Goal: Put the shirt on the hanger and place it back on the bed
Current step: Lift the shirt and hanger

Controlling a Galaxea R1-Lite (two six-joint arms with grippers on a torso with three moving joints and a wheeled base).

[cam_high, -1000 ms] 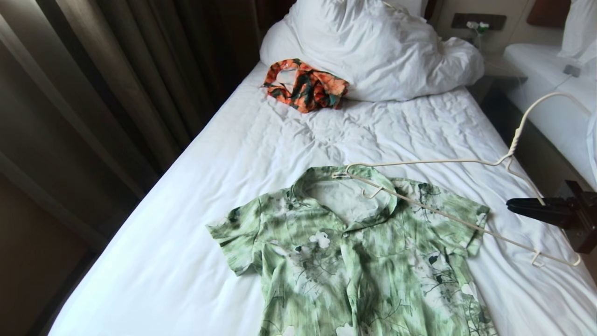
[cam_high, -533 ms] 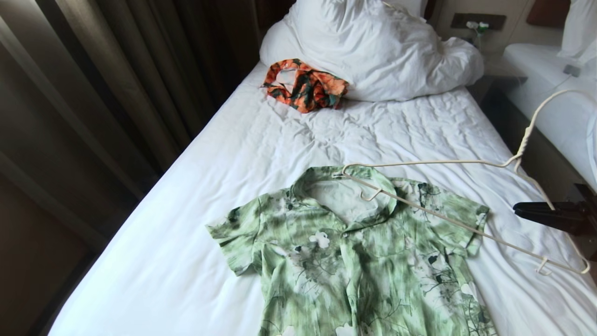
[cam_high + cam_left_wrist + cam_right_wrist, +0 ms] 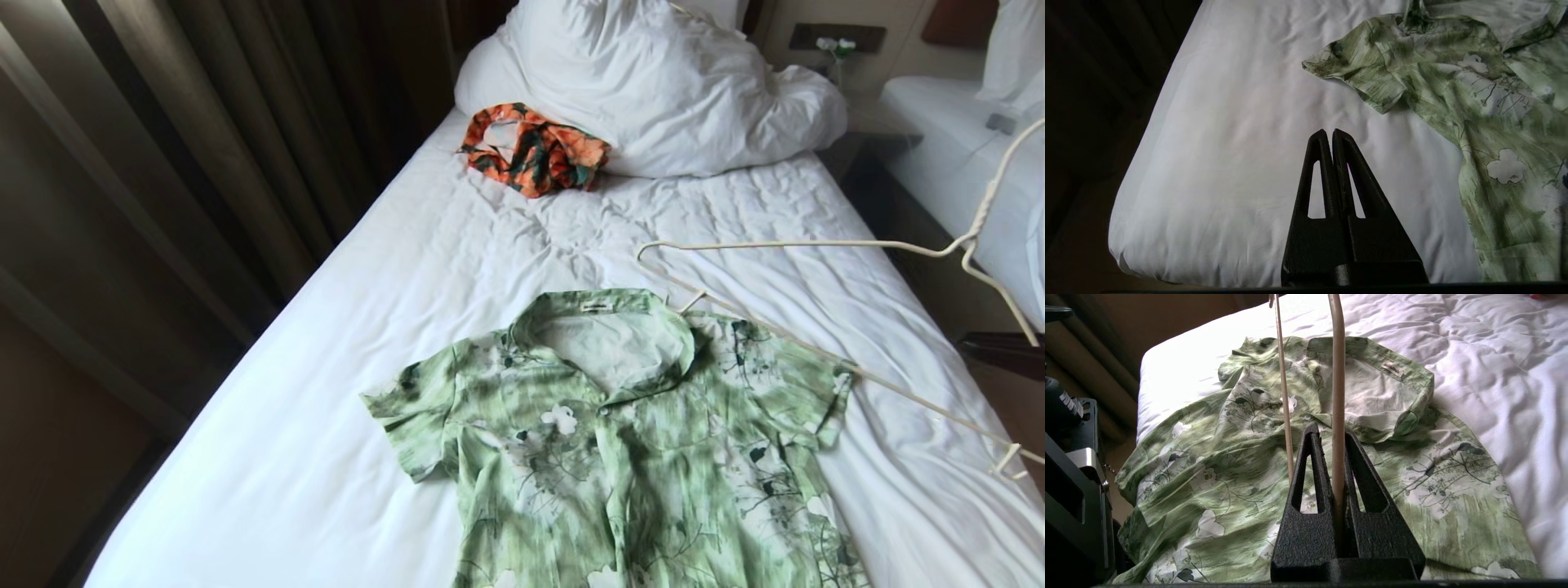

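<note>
The right hand [image 3: 1332, 433] pinches the hanger [image 3: 816, 245] at the shirt's [image 3: 629, 441] two o'clock; the left hand [image 3: 1329, 134] is pressed together.

White bed [image 3: 343, 392] under flat shirt [image 3: 637, 457] (orange garment [image 3: 532, 149], pillow [image 3: 653, 82] beyond)

**A:** Daylight falls from the left across the white bed [image 3: 343, 392], its sheet bright, almost washed out near the duvet [image 3: 653, 82]; the curtains [image 3: 163, 163] on the left sit in deep shadow.

**B:** Wrinkles cast soft shadows. The left wrist view is dim and dark at its edge; the hanger [image 3: 1338, 396] wire blurs close to the right wrist lens.
</note>
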